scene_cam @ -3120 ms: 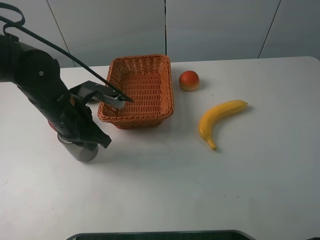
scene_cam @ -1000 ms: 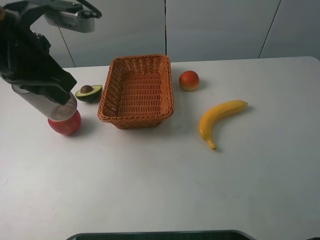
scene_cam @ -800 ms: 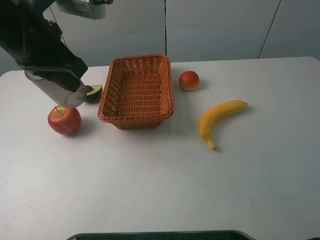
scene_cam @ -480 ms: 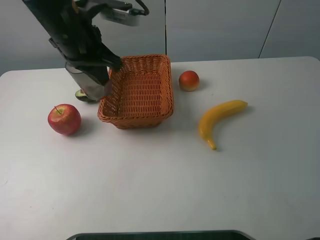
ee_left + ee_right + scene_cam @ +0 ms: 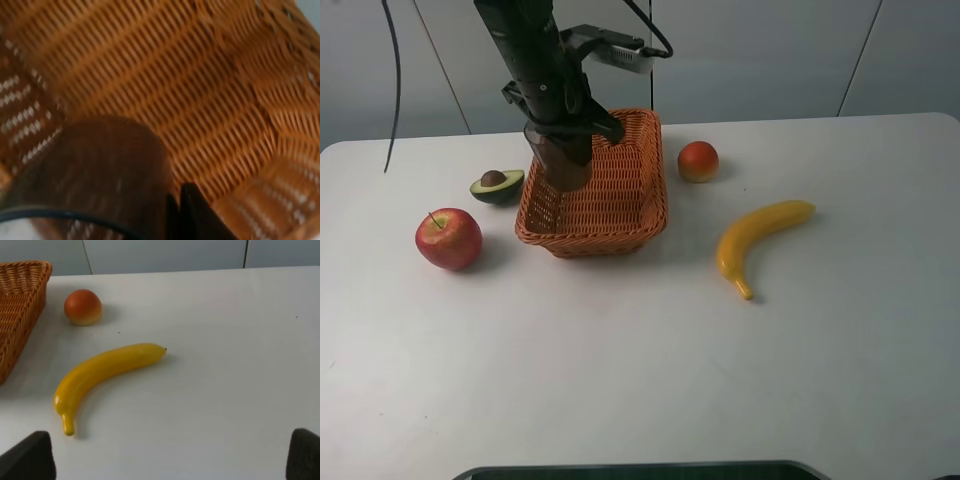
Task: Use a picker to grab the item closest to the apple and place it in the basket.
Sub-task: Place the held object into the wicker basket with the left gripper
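A red apple lies on the table at the left. The halved avocado rests between it and the orange wicker basket, on the table. My left gripper is shut on a see-through cup hanging over the basket's left half. The left wrist view shows that cup above the basket weave, beside a black finger. I cannot tell if anything is inside it. My right gripper is open over bare table, near the banana.
A yellow banana lies right of the basket. A round orange-red fruit sits behind it, beside the basket's far right corner. The white table runs to a dark edge at the front.
My left arm carried the cup from the table beside the apple rightward, past the avocado, to over the basket. The avocado, apple, banana and basket stayed put.
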